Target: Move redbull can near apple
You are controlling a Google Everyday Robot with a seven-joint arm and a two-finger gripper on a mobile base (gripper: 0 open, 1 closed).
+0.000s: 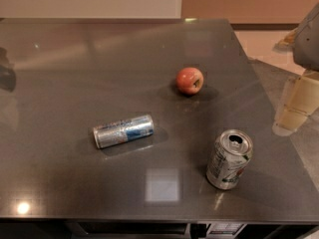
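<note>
Where the dark grey glossy table (pixel 60 183) comes nearest, item one: a wide, dented silver-white can (pixel 229 159) with green and red marks, upright, right of centre. Item two: the slim silver-and-blue redbull can (pixel 123 131), lying on its side left of centre, well apart from the other items. Item three: the small round red-orange apple (pixel 190 80), farther back. Item four: the pale gripper (pixel 295 103), at the right edge beyond the table's side, touching nothing; open or closed, cannot tell.
</note>
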